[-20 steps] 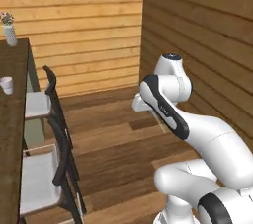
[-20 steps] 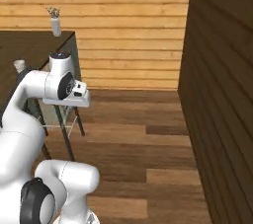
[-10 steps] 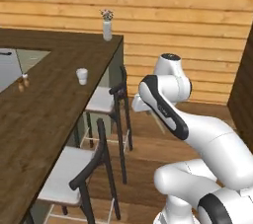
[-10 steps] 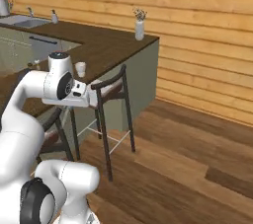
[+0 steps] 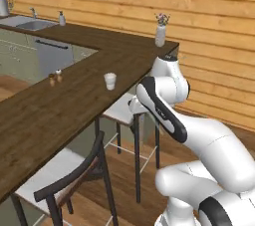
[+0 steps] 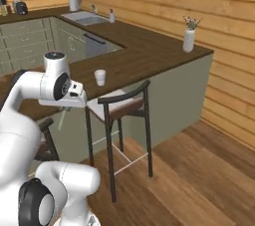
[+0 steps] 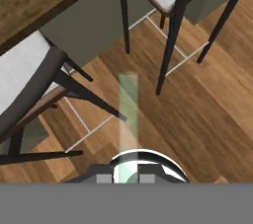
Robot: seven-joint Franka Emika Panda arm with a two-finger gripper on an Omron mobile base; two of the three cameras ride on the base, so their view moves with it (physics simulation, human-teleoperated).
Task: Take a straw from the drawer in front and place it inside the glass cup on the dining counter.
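While the base faces the dining counter (image 5: 74, 100), the step in hand appears to be carrying the straw up to that long dark wooden top and over the glass cup (image 5: 110, 81). The counter runs from the near left toward the flower vase (image 5: 160, 32) at its far corner, and the cup stands upright on it, near the edge that overhangs the stools, well short of the vase and a little apart from the two small shakers (image 5: 54, 76). Below that edge sit a white-seated stool (image 6: 119, 104) and a dark-backed chair (image 5: 74, 182).

The arm holds its hand beside the counter and above the level of its top. The gripper (image 6: 63, 108) is clenched on the straw (image 6: 62, 118), which hangs down from it as a thin pale stick; in the hand view it runs straight out from between the tips (image 7: 127, 114), pointing at the floor.

To do this well, I judge the hand must rise clear of the counter edge first, so the hanging straw does not catch the slab or a chair back. Then it should centre the straw's lower end over the cup mouth, lower it vertically, and let go only once that end is inside, since a light tumbler may tip.
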